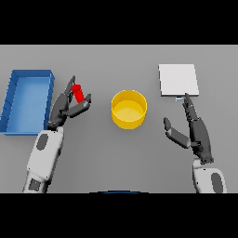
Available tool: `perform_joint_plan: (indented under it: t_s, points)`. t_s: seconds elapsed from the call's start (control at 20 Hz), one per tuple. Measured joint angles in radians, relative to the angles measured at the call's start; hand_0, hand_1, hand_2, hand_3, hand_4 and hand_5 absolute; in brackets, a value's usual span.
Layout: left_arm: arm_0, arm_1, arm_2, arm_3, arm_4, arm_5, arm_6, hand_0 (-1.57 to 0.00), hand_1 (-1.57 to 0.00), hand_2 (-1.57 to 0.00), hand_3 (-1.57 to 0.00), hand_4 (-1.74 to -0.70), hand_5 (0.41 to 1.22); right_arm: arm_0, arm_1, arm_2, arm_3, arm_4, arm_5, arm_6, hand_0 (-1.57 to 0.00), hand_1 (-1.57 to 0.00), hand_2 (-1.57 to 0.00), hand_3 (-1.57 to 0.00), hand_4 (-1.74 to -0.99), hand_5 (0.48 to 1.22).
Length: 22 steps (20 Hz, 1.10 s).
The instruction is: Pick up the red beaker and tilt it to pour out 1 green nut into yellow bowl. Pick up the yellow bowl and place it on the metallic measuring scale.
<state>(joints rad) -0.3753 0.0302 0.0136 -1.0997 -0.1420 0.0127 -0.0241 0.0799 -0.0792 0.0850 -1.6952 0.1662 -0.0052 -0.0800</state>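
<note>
Currently, in the head view, the red beaker (79, 93) stands between the open fingers and thumb of the left hand (65, 109), well apart from the yellow bowl (128, 109) at the table's middle. The right hand (197, 132) is held with straight fingers just below the metallic measuring scale (179, 80). A blue tray (9, 100) lies at the left. No nut can be seen. If the beaker were tilted here, its contents would likely be spilled short of the bowl.
</note>
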Motion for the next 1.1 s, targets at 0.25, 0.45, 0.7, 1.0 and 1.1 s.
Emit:
perform_joint_plan:
  t_s: [0.25,0.45,0.7,1.0,1.1]
  points:
    - [-0.081,0.01,0.016,0.087,-0.008,-0.001,-0.01,0.0,0.0,0.0,0.0,-1.32,0.708,-0.007,-0.003,-0.011,0.011,-0.013,0.004,-0.002,0.0,0.0,0.0,0.0,-1.32,0.683]
    - [-0.115,0.007,0.029,0.136,-0.003,-0.004,-0.058,0.0,0.0,0.0,0.0,-1.36,0.735,0.004,0.0,-0.005,-0.004,-0.008,0.001,-0.005,0.0,0.0,0.0,0.0,-1.298,0.682]
    - [-0.156,-0.027,0.067,0.212,0.02,0.031,-0.089,-0.68,-0.7,-0.71,-0.71,-1.44,0.949,0.002,-0.007,-0.005,-0.015,0.001,-0.003,-0.013,0.0,0.0,0.0,0.0,-1.285,0.683]
    - [-0.177,-0.048,0.064,0.243,-0.033,0.097,-0.137,-1.34,-1.34,-1.35,-1.34,-1.51,1.132,-0.008,-0.006,-0.011,0.005,-0.008,0.001,-0.003,0.0,0.0,0.0,0.0,-1.296,0.681]
    - [-0.179,-0.055,0.064,0.238,-0.032,0.118,-0.156,-1.42,-1.42,-1.43,-1.43,-1.59,1.123,-0.004,0.002,0.0,0.005,-0.006,0.007,-0.005,0.0,0.0,0.0,0.0,-1.296,0.682]
